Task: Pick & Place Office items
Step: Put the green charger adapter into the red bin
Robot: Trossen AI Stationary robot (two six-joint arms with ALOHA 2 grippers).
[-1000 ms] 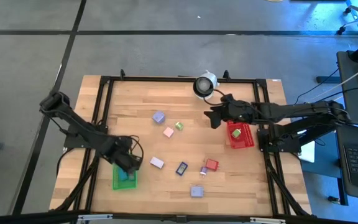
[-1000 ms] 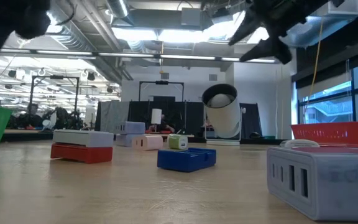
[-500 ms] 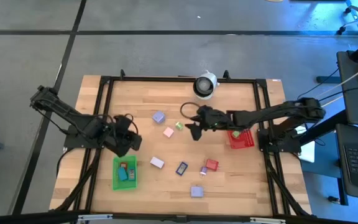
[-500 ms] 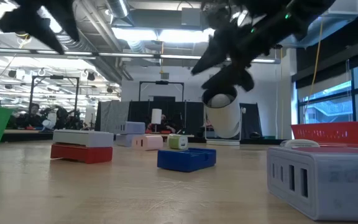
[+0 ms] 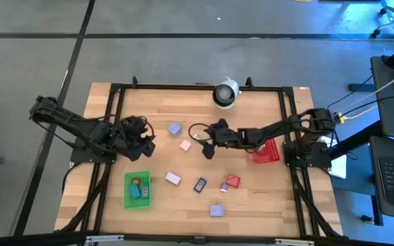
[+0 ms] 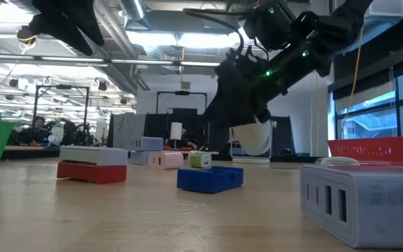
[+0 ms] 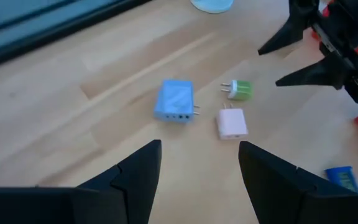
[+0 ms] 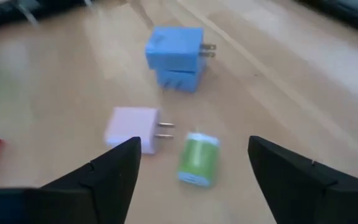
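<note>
My right gripper (image 5: 204, 142) is open and hangs over the table's middle, above a light green piece (image 8: 198, 159) and a pink piece (image 8: 132, 127) that lie flat on the wood. A lavender-blue block (image 8: 174, 50) lies beyond them. My left gripper (image 5: 147, 138) is open and empty, left of the same group; its wrist view shows the block (image 7: 176, 100), the pink piece (image 7: 232, 123) and the green piece (image 7: 242, 90). More pieces lie toward the near edge: lavender (image 5: 173, 179), blue (image 5: 200, 184), red (image 5: 233, 181), lavender (image 5: 216, 210).
A green bin (image 5: 128, 193) at the near left holds a red and a teal piece. A red bin (image 5: 268, 152) stands at the right. A round white-and-black device (image 5: 226, 93) stands at the far edge. A black frame rims the table.
My left gripper has gone from over the green bin toward the table's far edge, and the bin's red and teal pieces now show. My right gripper has gone from beside the red bin toward the table's left and down, to above the green and pink pieces.
</note>
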